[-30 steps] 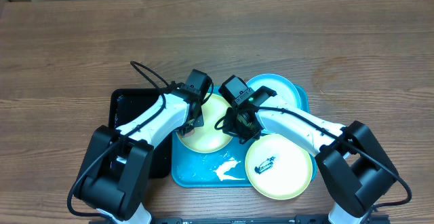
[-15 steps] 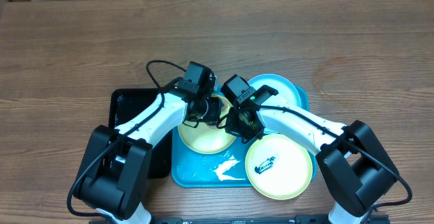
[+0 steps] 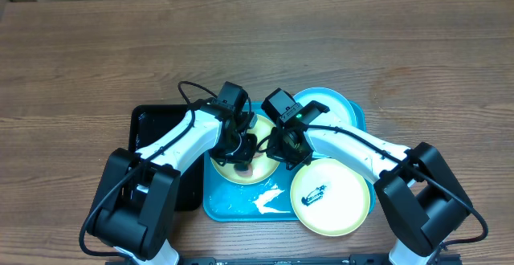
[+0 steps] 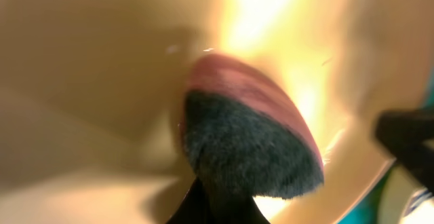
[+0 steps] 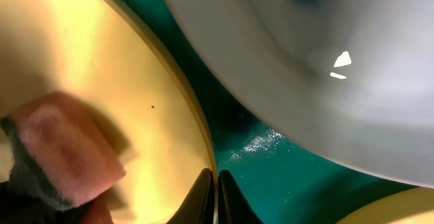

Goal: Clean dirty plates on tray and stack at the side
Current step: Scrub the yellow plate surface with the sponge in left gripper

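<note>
**A:** Left gripper [image 3: 238, 156] clamped on a pink sponge [image 4: 247, 136], its pink side pressed onto the yellow-green plate [image 3: 227, 169]. And the other arm?

**B:** Right gripper [image 5: 215, 195] pinched on that plate's rim, steadying it. The plate lies in the blue tray [image 3: 233, 207].

**A:** Progress?

**B:** Early, I judge. All three plates sit on the tray and none is stacked at the side. The second yellow-green plate [image 3: 330, 197] bears a dark smudge, and the blue plate [image 3: 337, 108] waits behind.
</note>
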You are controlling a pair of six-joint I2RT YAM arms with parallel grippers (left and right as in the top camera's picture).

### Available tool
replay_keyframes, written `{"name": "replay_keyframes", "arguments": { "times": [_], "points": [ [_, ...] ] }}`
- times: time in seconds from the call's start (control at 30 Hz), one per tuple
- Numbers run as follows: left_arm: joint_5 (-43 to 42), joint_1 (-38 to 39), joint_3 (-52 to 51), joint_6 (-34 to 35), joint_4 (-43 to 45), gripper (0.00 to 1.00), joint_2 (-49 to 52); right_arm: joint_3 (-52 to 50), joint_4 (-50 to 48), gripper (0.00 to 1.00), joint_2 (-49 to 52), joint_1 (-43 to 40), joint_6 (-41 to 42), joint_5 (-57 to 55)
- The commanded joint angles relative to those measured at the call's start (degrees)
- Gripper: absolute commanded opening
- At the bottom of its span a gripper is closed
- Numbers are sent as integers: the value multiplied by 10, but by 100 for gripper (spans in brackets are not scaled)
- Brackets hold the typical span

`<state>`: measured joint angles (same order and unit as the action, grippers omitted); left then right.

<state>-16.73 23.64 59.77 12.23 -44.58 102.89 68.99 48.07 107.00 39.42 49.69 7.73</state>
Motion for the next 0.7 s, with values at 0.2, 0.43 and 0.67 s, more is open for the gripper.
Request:
{"name": "replay_keyframes", "arguments": {
  "times": [0.2,0.43,0.67],
  "points": [
    [221,0,2,112,-34,4,9,11,0,4,-15,2,-4,-1],
    [248,3,7,161,-19,4,9,11,0,4,-15,2,-4,-2],
    [212,32,76,146,-34,4,-16,11,0,4,-15,2,-4,-1]
  ]
}}
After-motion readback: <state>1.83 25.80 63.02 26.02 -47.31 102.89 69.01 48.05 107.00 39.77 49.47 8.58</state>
